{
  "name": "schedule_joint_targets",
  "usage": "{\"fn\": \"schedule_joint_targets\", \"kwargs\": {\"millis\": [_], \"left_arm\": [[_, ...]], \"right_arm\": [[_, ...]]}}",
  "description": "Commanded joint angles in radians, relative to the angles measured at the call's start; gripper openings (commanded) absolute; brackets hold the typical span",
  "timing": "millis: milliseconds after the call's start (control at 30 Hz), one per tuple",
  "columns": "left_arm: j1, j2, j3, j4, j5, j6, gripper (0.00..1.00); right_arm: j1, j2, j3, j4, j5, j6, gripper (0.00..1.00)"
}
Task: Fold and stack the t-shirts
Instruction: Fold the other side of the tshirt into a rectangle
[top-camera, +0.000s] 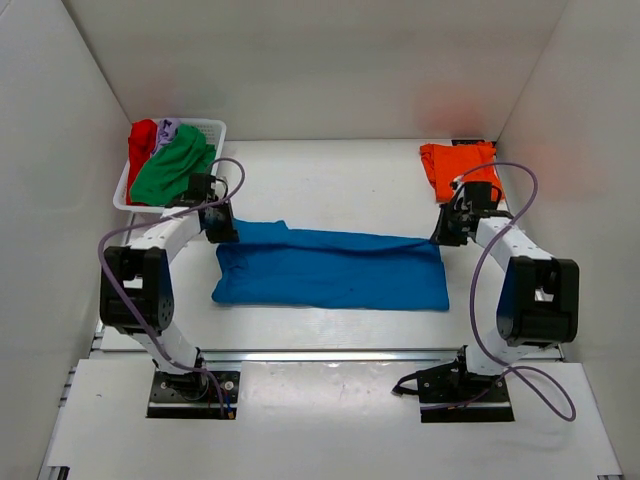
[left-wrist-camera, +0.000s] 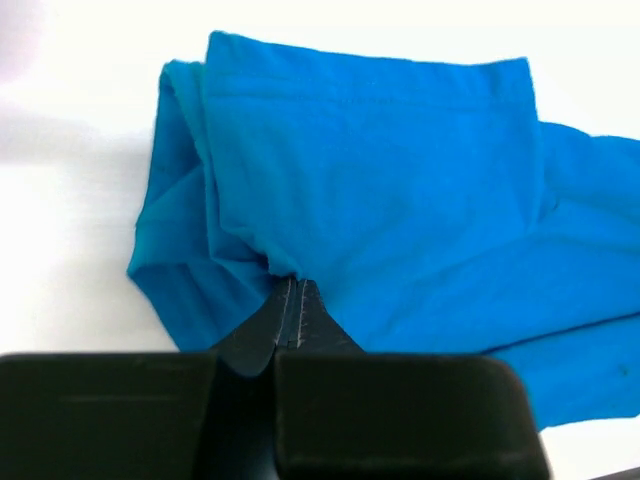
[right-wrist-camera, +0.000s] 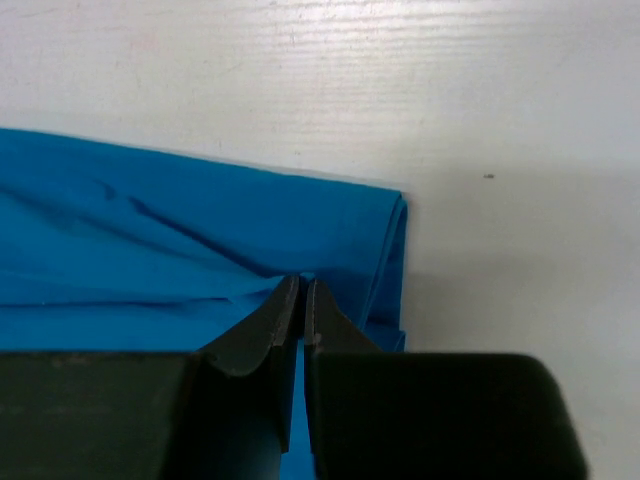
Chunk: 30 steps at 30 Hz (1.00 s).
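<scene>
Nearest the arms, across the middle of the top view, a soft blue short-sleeved cloth t-shirt (top-camera: 330, 270) lies folded into a long flat band on the white bench (top-camera: 330, 180). At the band's upper left corner the left claw (top-camera: 222, 232) is pressed together, pinching a bunched fold of the blue cloth. At the upper right corner the right claw (top-camera: 443, 236) is likewise nipped tight on the doubled edge. The cloth looks light and limp, likely to sag in the middle and to let its layers slide apart, so I judge both corners want carrying together, every layer caught at the fold, to keep the band taut. Further back, at upper right, a folded orange t-shirt (top-camera: 458, 165) rests on the bench. At upper left a white slatted plastic basket (top-camera: 215, 128) holds a crumpled green t-shirt (top-camera: 172, 170), a red t-shirt (top-camera: 142, 140) and a pale lilac t-shirt (top-camera: 167, 128), not yet folded.
</scene>
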Motion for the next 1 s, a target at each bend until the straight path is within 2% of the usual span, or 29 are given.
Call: {"fn": "schedule_joint_targets", "kwargs": {"millis": [0, 467, 867, 900, 967], "left_arm": [[0.023, -0.105, -0.040, 0.028, 0.004, 0.013, 0.00], [0.019, -0.293, -0.209, 0.024, 0.008, 0.000, 0.00], [0.000, -0.396, -0.273, -0.024, -0.030, -0.004, 0.00], [0.006, -0.413, -0.284, -0.026, -0.035, -0.009, 0.00], [0.015, -0.450, -0.302, -0.026, -0.032, -0.026, 0.00]], "right_arm": [[-0.011, -0.063, -0.043, 0.066, -0.016, -0.026, 0.01], [-0.040, -0.145, -0.128, 0.058, 0.009, -0.055, 0.00], [-0.031, -0.217, -0.203, -0.012, 0.047, -0.056, 0.00], [-0.031, -0.218, -0.200, -0.031, 0.067, -0.053, 0.02], [-0.022, -0.238, -0.200, -0.069, 0.098, -0.052, 0.17]]}}
